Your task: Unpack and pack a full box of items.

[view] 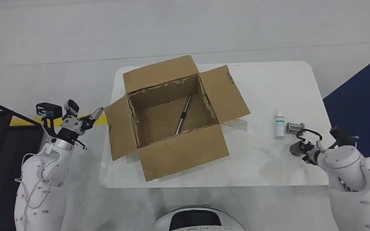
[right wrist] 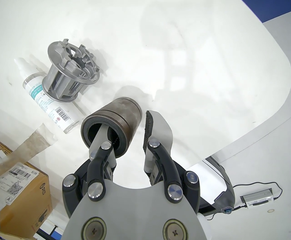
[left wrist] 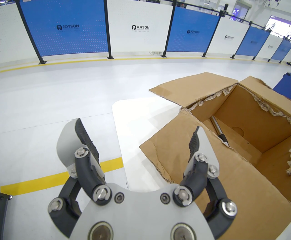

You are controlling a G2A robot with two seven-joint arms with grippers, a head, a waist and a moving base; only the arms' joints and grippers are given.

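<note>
Bottle (view: 279, 124) and hub (view: 294, 127) are laid beside the box (view: 162, 73); a rod (view: 184, 114) is left inside. Left gripper (left wrist: 138, 124) and right gripper (right wrist: 129, 122) are spread, sleeve (right wrist: 116, 118) unclamped.

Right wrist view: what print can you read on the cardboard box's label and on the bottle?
"2C": on the white label stuck on the cardboard box, under its barcode.
"A": in a circle, at the same label's lower corner.
The fine lines around the label's barcode and its square code: too small to read.
The text on the bottle, beside its barcode: too small to read.
</note>
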